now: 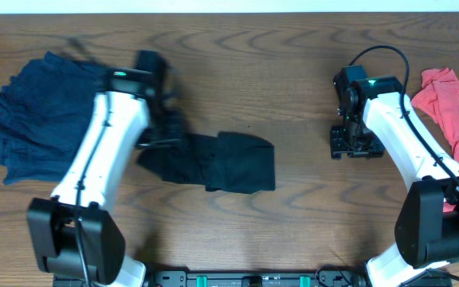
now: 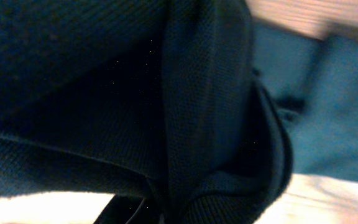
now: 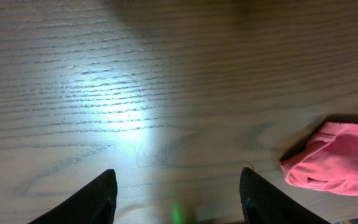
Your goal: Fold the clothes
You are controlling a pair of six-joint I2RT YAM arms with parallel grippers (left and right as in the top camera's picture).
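A black garment (image 1: 233,163) lies bunched and partly folded on the wooden table (image 1: 293,64), left of the middle. My left gripper (image 1: 160,135) is raised above the table at its left end, shut on the black fabric. That black fabric (image 2: 104,93) fills the left wrist view and hides the fingers. A navy garment (image 1: 38,112) lies heaped at the far left, apart from the black one. My right gripper (image 1: 355,143) hovers open over bare wood, holding nothing (image 3: 176,177). A coral-red garment (image 1: 453,104) lies crumpled at the right edge, just right of that gripper (image 3: 334,162).
Bare wood stretches between the black garment and the right arm, and along the far side of the table. The arm bases stand at the near edge, left (image 1: 74,243) and right (image 1: 441,231).
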